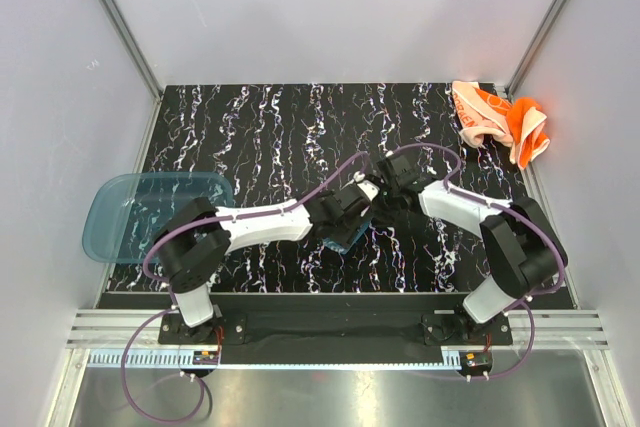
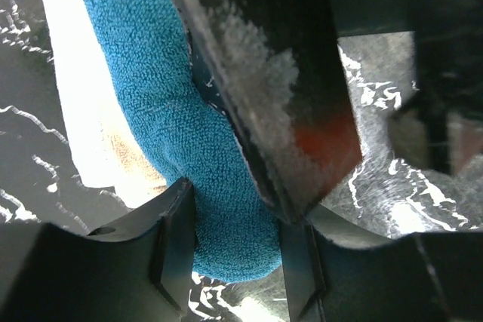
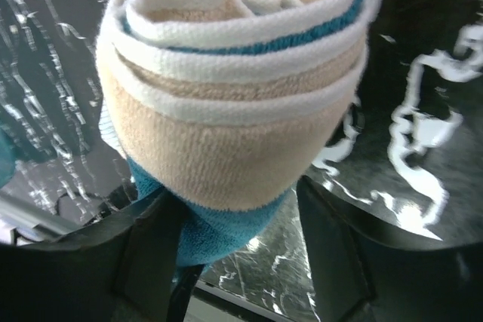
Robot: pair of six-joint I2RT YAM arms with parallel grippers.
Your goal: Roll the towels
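The teal-blue towel (image 1: 347, 238) is rolled up at the middle of the table, mostly hidden under both wrists in the top view. My left gripper (image 2: 238, 250) is shut on the teal roll (image 2: 173, 126), which fills the gap between its fingers. My right gripper (image 3: 234, 262) is open around one end of the roll (image 3: 226, 111), where the cream and white spiral shows; its left finger touches the cloth and its right finger stands clear. The two grippers (image 1: 355, 222) (image 1: 385, 202) meet at the roll. The orange towel (image 1: 500, 122) lies crumpled at the back right corner.
A translucent blue tray (image 1: 150, 212) sits at the table's left edge beside the left arm. Grey walls enclose the black marbled table (image 1: 260, 137) on three sides. Purple cables loop over both arms.
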